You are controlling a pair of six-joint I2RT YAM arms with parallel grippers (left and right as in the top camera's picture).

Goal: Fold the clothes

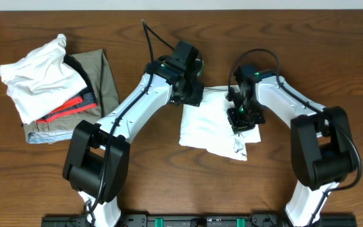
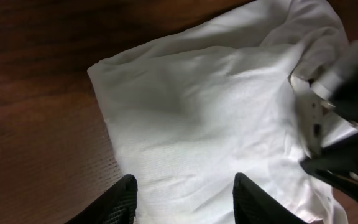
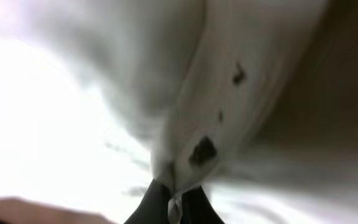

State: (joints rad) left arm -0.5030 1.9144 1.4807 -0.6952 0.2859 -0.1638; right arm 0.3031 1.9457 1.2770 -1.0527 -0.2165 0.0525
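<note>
dark brown wooden worktop (image 1: 30, 183) carries the dark-marked white thin-cloth trousers (image 1: 207, 129), folded at its middle between both arms. left tool (image 2: 190, 198) hangs released over the cloth; right tool (image 3: 169, 202) is clenched on a pinch of it. heap of white, khaki and red-and-black garments (image 1: 55, 88) lies well apart, leftward.

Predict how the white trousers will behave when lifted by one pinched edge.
Probably floppy: the white trousers lie in soft wrinkles, so they should sag from any lifted point. Likely light and thin: the cloth bunches into a narrow ridge in the right gripper's pinch.
</note>
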